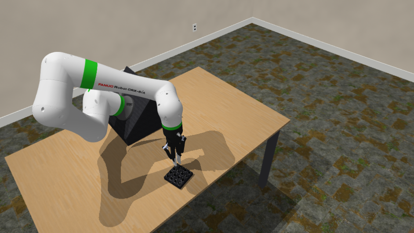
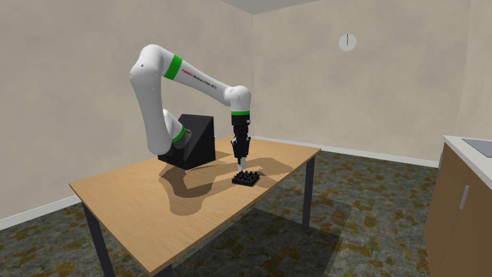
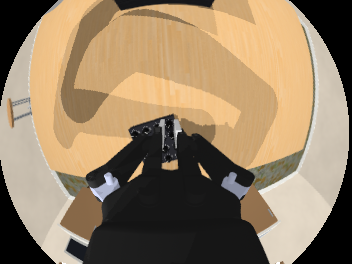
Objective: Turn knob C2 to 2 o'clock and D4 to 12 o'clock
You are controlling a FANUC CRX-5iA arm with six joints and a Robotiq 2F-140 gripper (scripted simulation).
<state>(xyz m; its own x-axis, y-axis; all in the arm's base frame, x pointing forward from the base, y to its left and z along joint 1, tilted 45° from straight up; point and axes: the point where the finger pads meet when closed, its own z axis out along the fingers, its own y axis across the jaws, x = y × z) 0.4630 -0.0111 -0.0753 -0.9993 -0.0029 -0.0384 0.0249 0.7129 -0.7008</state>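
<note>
The knob box is a small black square block with rows of black knobs, standing flat on the wooden table near its front edge. It also shows in the exterior view and, partly behind the fingers, in the wrist view. My gripper points straight down over the box corner nearest the arm's base, with its fingertips at knob height. The fingers stand close together with a narrow gap, and I see nothing clamped between them. The knob names and white lines are too small to read.
The arm's black wedge-shaped base stands on the table behind the box. The table's edge runs close beside the box. A brown cabinet stands off to the right, away from the table.
</note>
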